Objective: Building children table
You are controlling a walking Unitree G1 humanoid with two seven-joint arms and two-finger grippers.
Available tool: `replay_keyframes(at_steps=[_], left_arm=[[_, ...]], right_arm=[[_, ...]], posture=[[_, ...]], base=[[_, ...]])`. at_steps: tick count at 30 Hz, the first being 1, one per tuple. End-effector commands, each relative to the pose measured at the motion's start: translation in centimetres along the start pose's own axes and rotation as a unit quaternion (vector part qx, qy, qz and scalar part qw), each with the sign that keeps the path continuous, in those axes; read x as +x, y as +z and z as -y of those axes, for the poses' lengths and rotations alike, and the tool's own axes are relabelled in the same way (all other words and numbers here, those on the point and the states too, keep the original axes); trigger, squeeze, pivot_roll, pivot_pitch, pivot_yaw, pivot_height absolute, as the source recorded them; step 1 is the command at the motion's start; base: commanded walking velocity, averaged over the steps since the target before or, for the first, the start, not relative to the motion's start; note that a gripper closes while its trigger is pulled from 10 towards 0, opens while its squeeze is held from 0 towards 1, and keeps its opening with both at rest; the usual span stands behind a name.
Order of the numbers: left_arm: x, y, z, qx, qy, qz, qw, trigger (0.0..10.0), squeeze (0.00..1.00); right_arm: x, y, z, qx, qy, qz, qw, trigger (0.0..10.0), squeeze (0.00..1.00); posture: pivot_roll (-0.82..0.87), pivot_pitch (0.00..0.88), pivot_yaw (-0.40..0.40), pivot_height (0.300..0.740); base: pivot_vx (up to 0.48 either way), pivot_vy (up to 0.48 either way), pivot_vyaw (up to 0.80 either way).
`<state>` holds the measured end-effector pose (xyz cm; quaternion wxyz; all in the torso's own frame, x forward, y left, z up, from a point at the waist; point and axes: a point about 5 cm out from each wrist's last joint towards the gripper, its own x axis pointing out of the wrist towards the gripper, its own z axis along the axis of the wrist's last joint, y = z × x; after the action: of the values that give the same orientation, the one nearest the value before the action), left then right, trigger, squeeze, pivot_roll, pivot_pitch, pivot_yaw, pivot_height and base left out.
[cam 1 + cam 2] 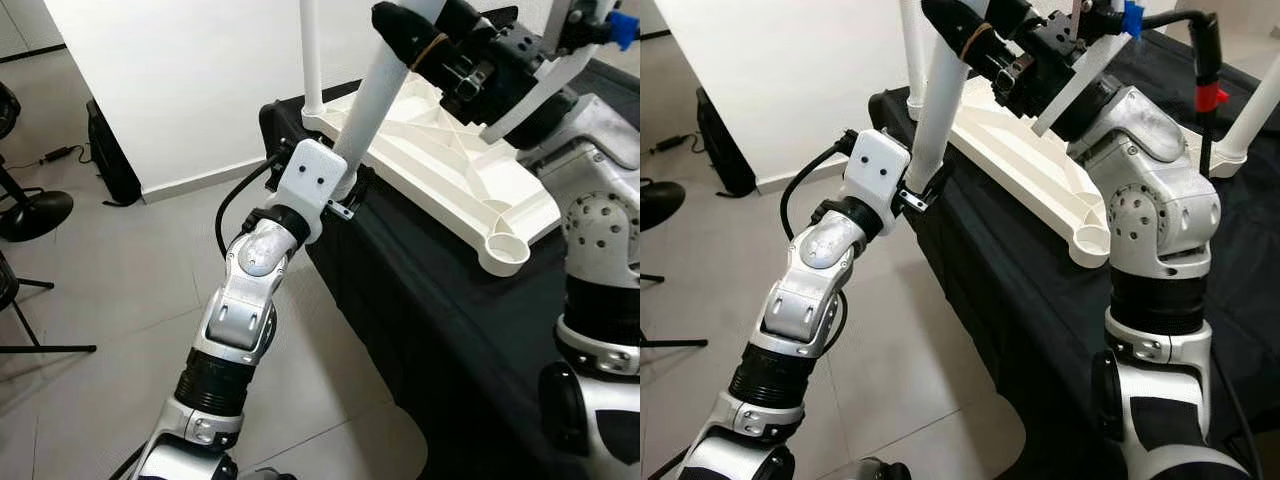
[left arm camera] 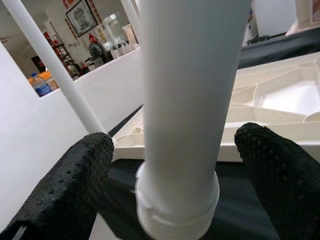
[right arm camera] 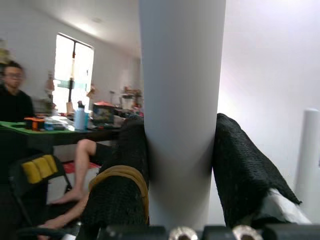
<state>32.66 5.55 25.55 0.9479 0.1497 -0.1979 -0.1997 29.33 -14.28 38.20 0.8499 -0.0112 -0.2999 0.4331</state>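
Observation:
A loose white table leg (image 1: pixel 375 95) slants upward over the near edge of the black-covered table (image 1: pixel 420 300). My right gripper (image 1: pixel 410 40) is shut on its upper part, the black fingers (image 3: pixel 120 180) pressed against both sides. My left gripper (image 1: pixel 925 190) sits at the leg's lower threaded end (image 2: pixel 177 210), open, with a gap between each finger (image 2: pixel 75 180) and the leg. The white children's tabletop (image 1: pixel 450 160) lies upside down on the black cloth. One leg (image 1: pixel 311 50) stands upright in its far corner socket.
A second standing leg (image 1: pixel 1255 110) shows at the far right. An empty corner socket (image 1: pixel 507 250) faces me. A white wall (image 1: pixel 180 80) and a black bag (image 1: pixel 110 155) are to the left, with a chair base (image 1: pixel 30 210) on the tiled floor. A seated person (image 3: pixel 12 95) is across the room.

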Motion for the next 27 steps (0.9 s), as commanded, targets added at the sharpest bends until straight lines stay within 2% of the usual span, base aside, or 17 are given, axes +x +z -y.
replay_keyframes(at_steps=[1,2,4,5,11,12,13,14,27], left_arm=[[0.1,-0.1,0.0,0.006,0.001,-0.006,1.0,7.5,0.0],[0.2,-0.3,-0.1,0.011,0.001,-0.009,1.0,8.4,0.0],[0.3,-0.3,0.0,0.013,0.0,-0.01,1.0,8.4,0.0],[0.4,-0.2,0.0,0.013,-0.003,-0.008,1.0,10.0,0.0],[0.9,0.5,0.2,0.013,-0.01,0.005,1.0,10.0,0.0],[1.0,0.7,0.2,0.013,-0.013,0.01,1.0,4.7,0.0],[1.0,0.7,0.2,0.013,-0.013,0.01,1.0,4.7,0.0],[1.1,0.8,0.3,0.012,-0.015,0.013,1.0,0.0,0.0],[1.0,1.1,0.3,0.008,-0.022,0.017,1.0,0.0,0.0]], right_arm=[[0.0,0.4,-0.5,0.0,0.019,0.007,1.0,0.0,0.0],[0.1,0.6,-1.0,0.004,0.037,0.009,0.999,0.0,0.0],[0.1,0.6,-1.2,0.005,0.043,0.009,0.999,0.0,0.0],[0.1,0.7,-1.4,0.008,0.053,0.01,0.999,0.0,0.0],[-0.2,0.9,-1.9,0.013,0.071,0.009,0.997,0.0,0.0],[-0.2,0.9,-2.1,0.013,0.073,0.009,0.997,0.0,0.0],[-0.2,0.9,-2.1,0.013,0.073,0.009,0.997,0.0,0.0],[-0.2,0.8,-2.2,0.014,0.075,0.009,0.997,0.0,0.0],[-0.1,0.8,-1.7,0.008,0.053,0.003,0.999,0.0,0.0]], posture=[[-0.08,0.069,0.025,0.74],[-0.08,0.064,0.03,0.74],[-0.08,0.064,0.03,0.74],[-0.08,0.063,0.033,0.74],[-0.09,0.062,0.035,0.74],[-0.09,0.059,0.034,0.74],[-0.09,0.059,0.034,0.74],[-0.09,0.059,0.036,0.74],[-0.09,0.062,0.031,0.74]], base=[[0.0,0.0,0.0],[0.0,0.0,0.0],[0.0,0.0,0.0],[0.0,0.0,0.0],[0.0,0.0,0.0],[0.0,0.0,0.0],[0.0,0.0,0.0],[0.0,0.0,0.0],[0.0,0.0,0.0]])
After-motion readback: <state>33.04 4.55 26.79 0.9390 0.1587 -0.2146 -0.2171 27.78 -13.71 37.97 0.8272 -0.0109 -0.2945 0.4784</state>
